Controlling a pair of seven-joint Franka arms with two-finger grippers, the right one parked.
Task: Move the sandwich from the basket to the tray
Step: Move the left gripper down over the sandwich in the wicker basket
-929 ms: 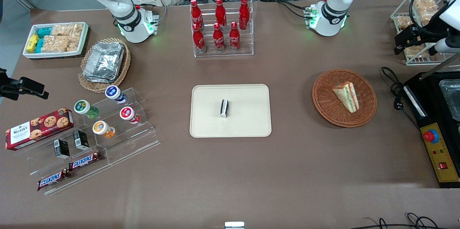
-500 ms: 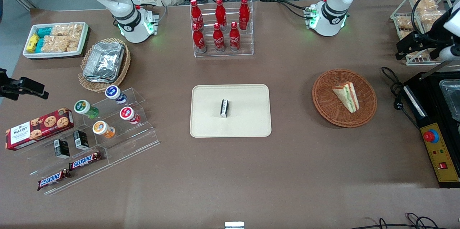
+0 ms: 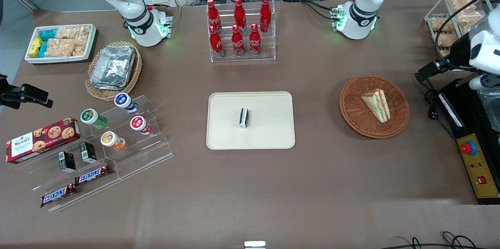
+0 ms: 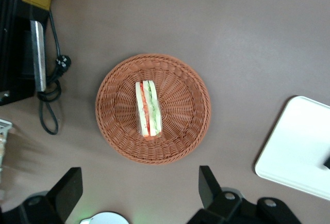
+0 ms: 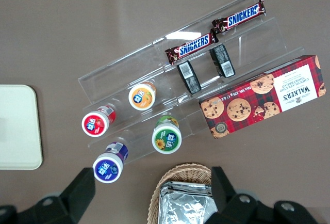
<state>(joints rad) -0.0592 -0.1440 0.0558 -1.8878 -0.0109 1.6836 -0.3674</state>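
The sandwich (image 3: 377, 104) is a pale bread wedge with green and orange-pink filling; it lies in the round reddish-brown basket (image 3: 351, 100). Both show in the left wrist view, the sandwich (image 4: 148, 108) on its side in the middle of the basket (image 4: 191, 105). My left gripper (image 3: 429, 68) hangs above the table, beside the basket toward the working arm's end and a little farther from the front camera. It is open and empty (image 4: 138, 190), its fingers wide apart. The cream tray (image 3: 269, 131) lies mid-table with a small black-and-white object (image 3: 243, 117) on it; its corner shows in the left wrist view (image 4: 299, 146).
A black machine with a red button (image 3: 468, 148) and a coiled cable (image 3: 429, 96) stand beside the basket toward the working arm's end. A wire rack of snack packs (image 3: 453, 18) stands above them. A rack of red bottles (image 3: 240, 30) is farther back than the tray.
My left gripper has come down from beside the wire rack toward the basket, nearer to the front camera. The sandwich and basket have not moved.
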